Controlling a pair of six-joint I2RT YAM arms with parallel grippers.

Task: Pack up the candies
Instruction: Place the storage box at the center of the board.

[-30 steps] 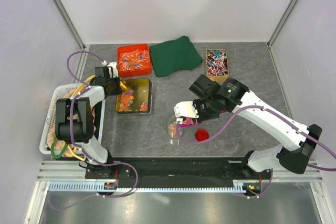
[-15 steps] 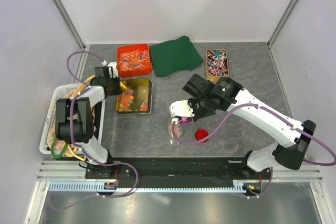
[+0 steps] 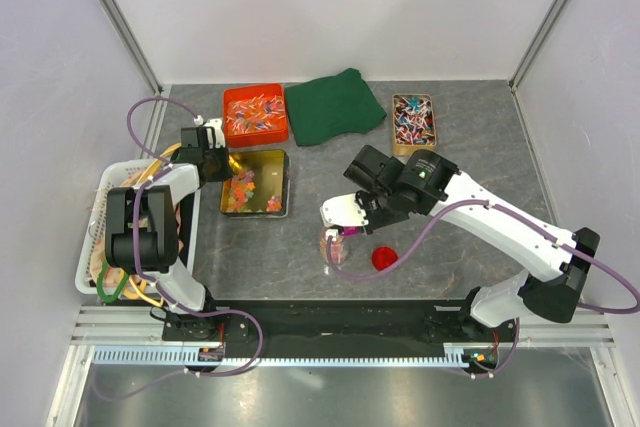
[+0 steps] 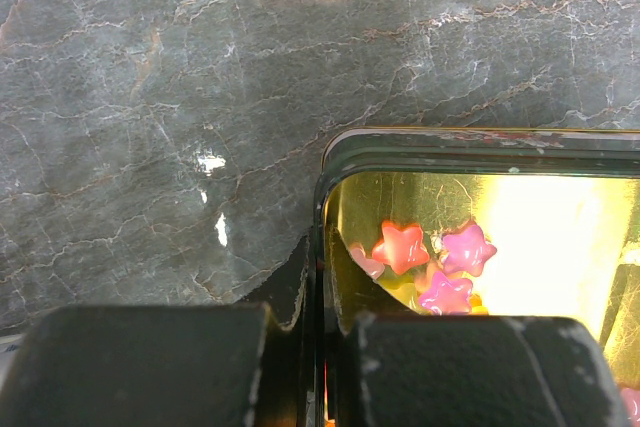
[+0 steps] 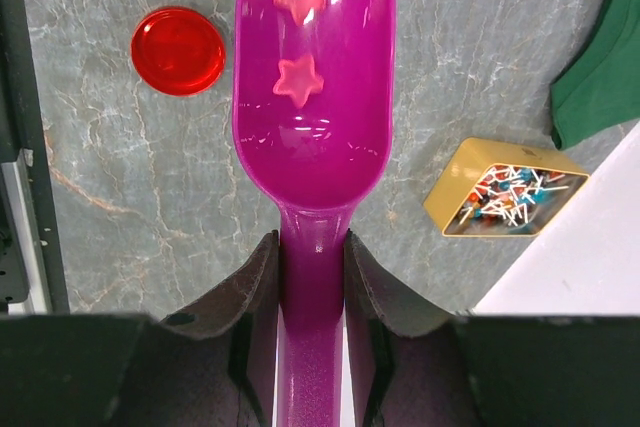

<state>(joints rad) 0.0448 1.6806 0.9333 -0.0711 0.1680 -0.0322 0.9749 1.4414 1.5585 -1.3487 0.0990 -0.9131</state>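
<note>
The candies (image 4: 400, 245) are small star-shaped pieces, pink, orange and yellow, lying in a gold tin (image 3: 270, 162). My left gripper (image 3: 211, 163) is shut on the tin's left wall (image 4: 322, 197), one finger inside and one outside. My right gripper (image 5: 312, 257) is shut on the handle of a magenta scoop (image 5: 312, 117). The scoop bowl holds two pink star candies (image 5: 298, 79). In the top view the scoop (image 3: 340, 235) hangs over a small clear jar (image 3: 328, 253) that has a few candies in it. The jar's red lid (image 3: 384, 258) lies right of it.
An orange tray (image 3: 255, 114) of slim wrapped sweets and a green cloth (image 3: 333, 105) sit at the back. A box of small lollipops (image 3: 413, 120) stands at the back right. A white basket (image 3: 92, 237) stands at the left edge.
My right arm has carried the scoop a little to the left, over the clear jar. The left arm and the tin have not moved.
</note>
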